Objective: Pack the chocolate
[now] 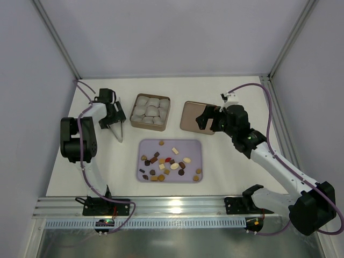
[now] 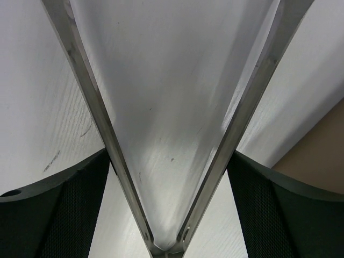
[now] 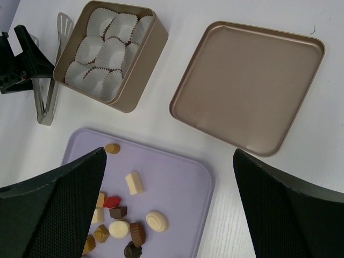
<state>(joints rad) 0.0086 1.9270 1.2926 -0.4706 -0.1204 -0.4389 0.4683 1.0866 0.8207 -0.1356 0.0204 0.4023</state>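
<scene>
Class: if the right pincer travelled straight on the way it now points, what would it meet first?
Probably the bare table towards the back, past the gap between the tin and the lid; depth is unclear.

White table [image 1: 107, 161]: brown tin [image 3: 144, 72], lid [image 3: 247, 86], lilac tray [image 1: 188, 145], metal tongs [image 3: 49, 97].

Bright, even overhead light with soft, short shadows. Chocolate pieces [image 3: 134, 183] look crisp; the close metal tongs [image 2: 92, 107] blur, faintly gleaming.
</scene>
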